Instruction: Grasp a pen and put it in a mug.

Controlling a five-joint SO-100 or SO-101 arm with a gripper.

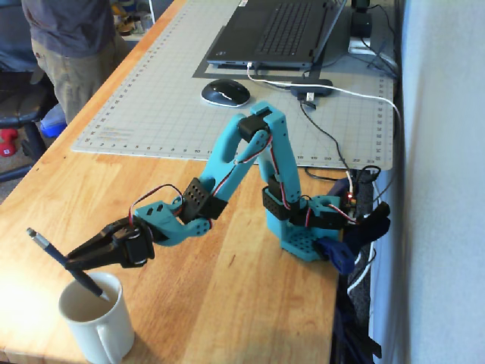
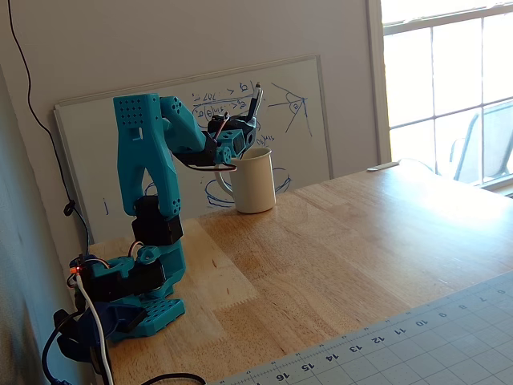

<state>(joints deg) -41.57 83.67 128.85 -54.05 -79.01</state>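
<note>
The off-white mug stands at the near corner of the wooden table, and shows against the whiteboard in the other fixed view. A slim dark pen leans over it with its lower end inside the mug's mouth; its upper end sticks up above the rim. My black-fingered gripper is shut on the pen's middle, just above the rim. The teal arm rises high from its base and bends down toward the mug.
A grey cutting mat covers the far table with a laptop and a mouse on it. A person stands at the table's left edge. Cables trail by the arm's base. A whiteboard leans behind the mug.
</note>
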